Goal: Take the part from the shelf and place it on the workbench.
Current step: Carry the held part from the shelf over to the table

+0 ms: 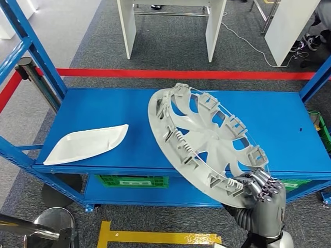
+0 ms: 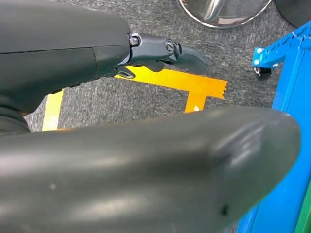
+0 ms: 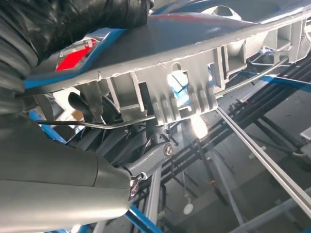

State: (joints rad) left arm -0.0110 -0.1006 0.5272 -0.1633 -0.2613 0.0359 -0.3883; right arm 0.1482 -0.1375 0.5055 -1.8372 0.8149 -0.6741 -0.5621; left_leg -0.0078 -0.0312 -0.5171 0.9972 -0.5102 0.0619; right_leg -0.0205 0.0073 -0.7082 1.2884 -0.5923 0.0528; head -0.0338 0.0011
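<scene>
Head view: a blue shelf with a flat top deck, standing on grey carpet. The right hand comes in at the lower right and grips the near rim of the part, a grey round wheel cover seen from its ribbed back side. The part is tilted: its far edge lies over the middle of the shelf deck, its gripped edge is raised at the front edge of the shelf. Whether the far edge touches the deck cannot be told. To the left on the deck, well apart from the part, lies a white curved panel. A green crate sits on the lower deck. A red line runs across the floor behind the shelf; yellow tape marks the floor in front. White table legs stand beyond the red line.

Right wrist view: the fingers close under the part's rim, beside its ribs and a wire ring.

Left wrist view: the left hand hangs over the carpet and yellow tape, near the blue shelf frame. Its thumb and a dark finger lie apart, with nothing between them.
</scene>
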